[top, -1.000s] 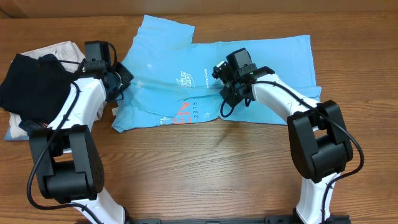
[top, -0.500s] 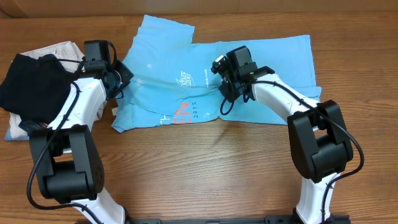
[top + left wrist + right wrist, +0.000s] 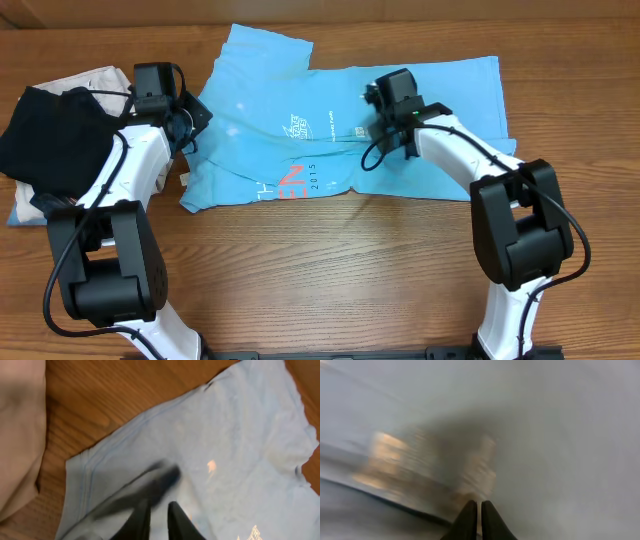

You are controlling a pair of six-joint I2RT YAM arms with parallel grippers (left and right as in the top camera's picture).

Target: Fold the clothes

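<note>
The sky-blue cotton T-shirt (image 3: 440, 100) lies spread on the wooden counter (image 3: 320, 260) beneath both arms. The left fingers (image 3: 182, 525) are slightly parted and empty, above its hem. The right fingers (image 3: 492, 525) are closed, with no cloth visibly pinched. The folding looks barely begun; next, pinch an edge.

The place reads as a robotics lab bench: a left arm (image 3: 105, 250) and a right arm (image 3: 515, 240), black and white with loose cables, stand at a wood-grain table (image 3: 320, 270) holding a blue T-shirt (image 3: 440, 95) and heaped garments (image 3: 50, 135).

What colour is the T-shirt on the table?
The T-shirt is sky blue; overhead view shows it best.
</note>
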